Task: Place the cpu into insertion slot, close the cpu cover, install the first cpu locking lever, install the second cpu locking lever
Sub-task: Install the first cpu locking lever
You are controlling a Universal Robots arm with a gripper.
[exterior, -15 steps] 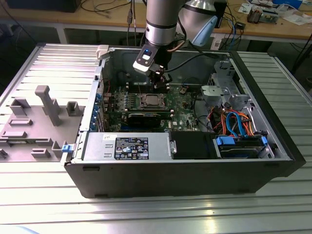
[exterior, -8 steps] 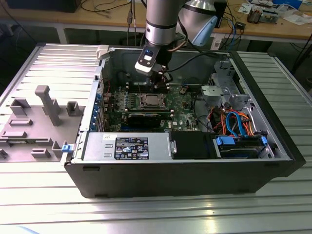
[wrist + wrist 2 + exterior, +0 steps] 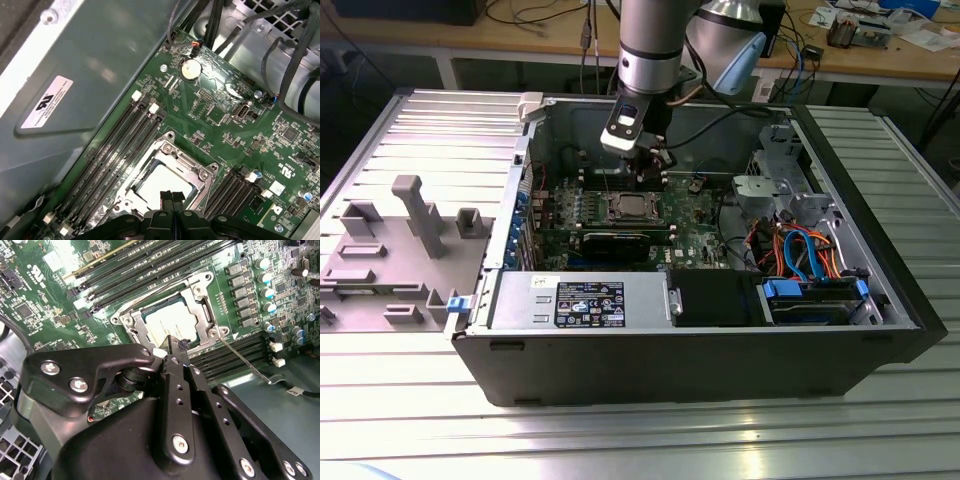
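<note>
Hand (image 3: 172, 196), black metal pinched narrow, hangs over the square dull-silver cpu (image 3: 155, 181).

Your arm (image 3: 650, 45) shows as a silver-grey cylinder with a pale blue joint cap (image 3: 738, 62) and a light grey box (image 3: 623, 125) at its wrist. Your end effector (image 3: 172, 343) is matte black, built of flat linkage bars (image 3: 75, 372) studded with silver screws (image 3: 180, 442).

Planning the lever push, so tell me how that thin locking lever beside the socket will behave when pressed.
The locking lever is a thin bare wire rod, so it will likely flex and spring back. Its slim, shiny surface may let the gripper slip off. It looks light.
</note>
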